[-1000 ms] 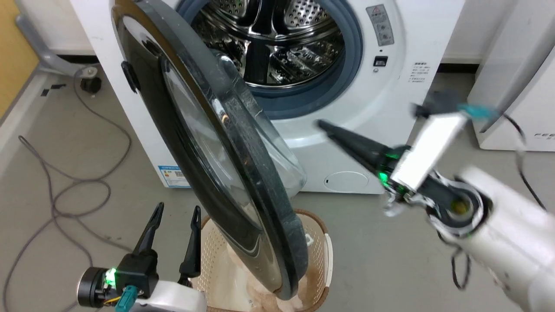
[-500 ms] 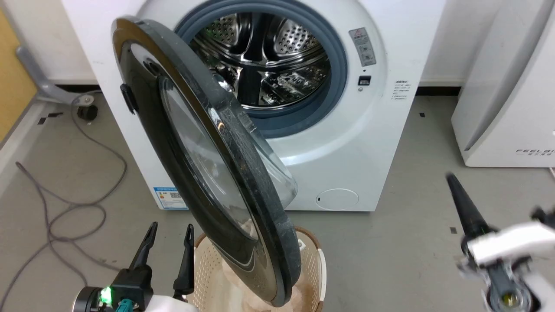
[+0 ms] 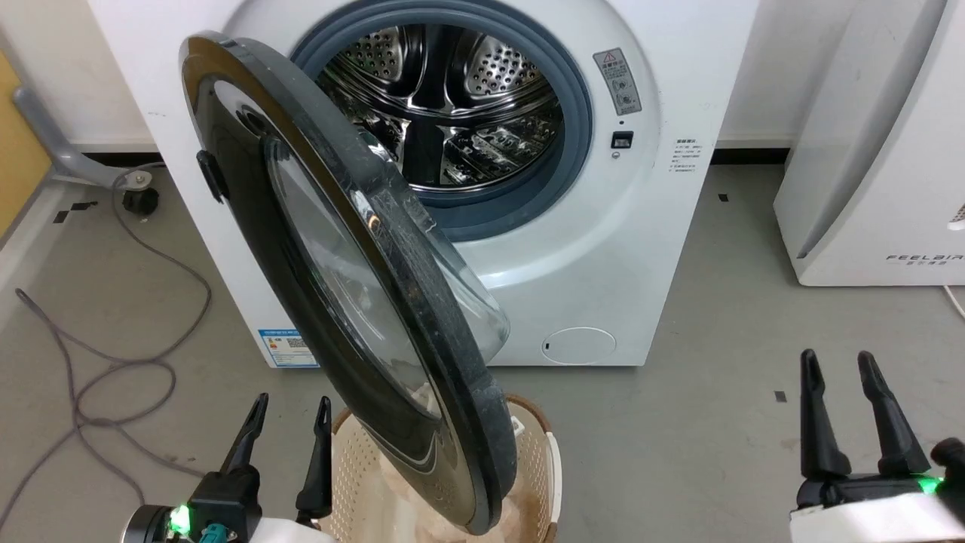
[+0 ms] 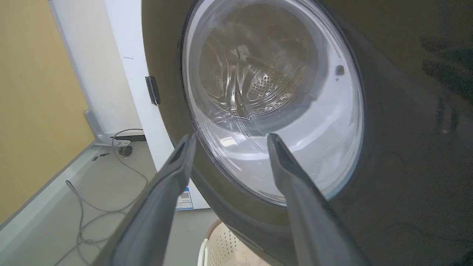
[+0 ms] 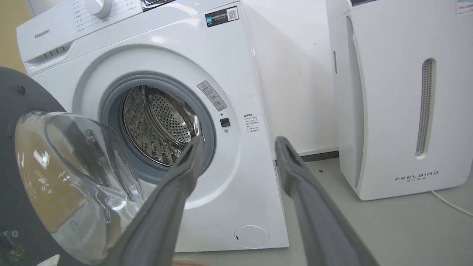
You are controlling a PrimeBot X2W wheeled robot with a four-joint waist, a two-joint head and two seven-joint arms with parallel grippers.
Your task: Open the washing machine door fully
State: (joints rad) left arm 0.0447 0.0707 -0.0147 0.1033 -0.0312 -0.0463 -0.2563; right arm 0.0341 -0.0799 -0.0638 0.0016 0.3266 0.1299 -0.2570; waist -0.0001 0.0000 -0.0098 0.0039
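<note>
Glossy washing machine door (image 3: 339, 279) ajar over cream basket (image 3: 537, 460); left gripper (image 3: 293, 398) and right gripper (image 3: 837, 354) spread, empty.

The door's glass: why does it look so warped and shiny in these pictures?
Head view: sharp, small glints on the door. Left wrist view: its bulging glass bends the drum behind it; the near fingers look soft. Right wrist view: the glass catches yellowish reflections and bright spots.

Washing machine door (image 3: 354, 302) standing open.
It is hanging just right of the left gripper (image 3: 294, 400)'s jaws, above a basket (image 3: 552, 467); the washing machine (image 3: 603, 249) is sitting well ahead of the right gripper (image 3: 837, 354)'s jaws.
</note>
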